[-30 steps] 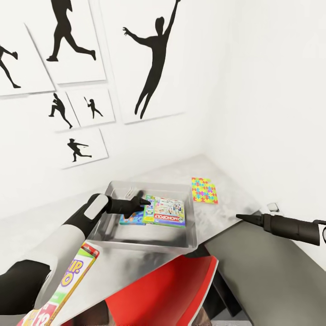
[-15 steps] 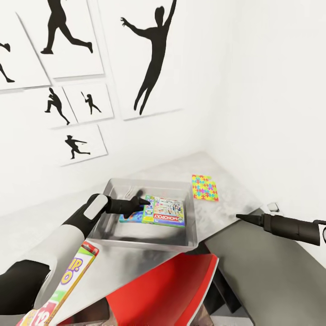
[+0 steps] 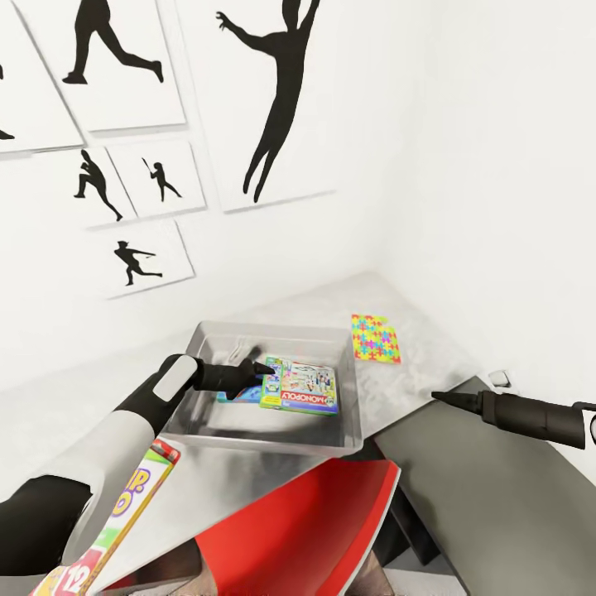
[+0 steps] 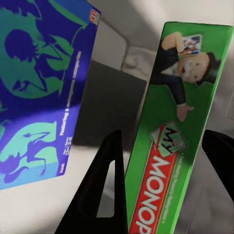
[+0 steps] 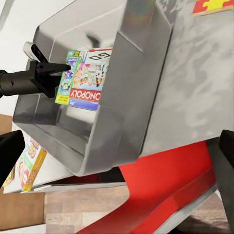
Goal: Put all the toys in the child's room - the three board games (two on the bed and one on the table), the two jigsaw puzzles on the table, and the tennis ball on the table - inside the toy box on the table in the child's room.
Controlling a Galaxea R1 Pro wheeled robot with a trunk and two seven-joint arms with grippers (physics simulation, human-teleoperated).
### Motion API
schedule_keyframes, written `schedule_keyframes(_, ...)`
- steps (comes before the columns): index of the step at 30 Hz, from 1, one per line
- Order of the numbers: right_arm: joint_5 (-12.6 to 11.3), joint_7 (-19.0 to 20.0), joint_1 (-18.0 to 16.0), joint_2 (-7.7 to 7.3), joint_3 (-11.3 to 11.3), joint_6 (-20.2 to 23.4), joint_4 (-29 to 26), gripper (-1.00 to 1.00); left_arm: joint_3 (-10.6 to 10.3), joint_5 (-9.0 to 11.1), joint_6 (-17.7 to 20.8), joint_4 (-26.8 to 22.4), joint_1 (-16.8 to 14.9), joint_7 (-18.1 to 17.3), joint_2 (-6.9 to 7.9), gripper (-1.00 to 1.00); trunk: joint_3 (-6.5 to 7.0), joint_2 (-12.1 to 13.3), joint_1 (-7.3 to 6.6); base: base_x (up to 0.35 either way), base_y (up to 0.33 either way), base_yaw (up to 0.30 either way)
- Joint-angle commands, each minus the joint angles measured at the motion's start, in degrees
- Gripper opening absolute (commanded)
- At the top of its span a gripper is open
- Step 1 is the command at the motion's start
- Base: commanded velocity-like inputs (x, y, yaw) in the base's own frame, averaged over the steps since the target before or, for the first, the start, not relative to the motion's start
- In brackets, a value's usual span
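Monopoly box (image 3: 300,386) – on edge in toy box (image 3: 273,436)

The toy box (image 3: 273,430) looks like smooth brushed metal, light grey with a dull sheen. In it, the Monopoly box (image 3: 302,387) and the blue game box (image 4: 39,92) look like printed cardboard with a slight gloss. The table (image 3: 414,364) has a pale mottled, stone-like matt top. At its far right corner the jigsaw puzzle (image 3: 375,338) looks like flat printed card. The red chair (image 3: 306,530) is smooth, glossy plastic. The left gripper (image 3: 252,368) is matt black.

green monopoly box (image 3: 300,387) (red banner), multicoloured jigsaw puzzle (image 3: 375,338).
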Motion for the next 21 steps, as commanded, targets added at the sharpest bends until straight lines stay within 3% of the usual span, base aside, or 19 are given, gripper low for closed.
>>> schedule_keyframes(1, 0.4, 0.4, -0.1, 0.00, -0.1, 0.2, 0.0, 1.00, -0.2, -0.4, 0.0, 0.0, -0.1, -0.6, 0.06, -1.00, -0.19, -0.1, 0.03, 0.000, 0.000, 0.000)
schedule_keyframes(21, 0.4, 0.5, 0.0, 0.05, 0.0, 0.2, -1.0, 1.00, -0.2, -0.4, 0.0, 0.0, -0.9, -0.6, 0.21, -1.00, -1.14, -0.1, 0.03, 0.000, 0.000, 0.000)
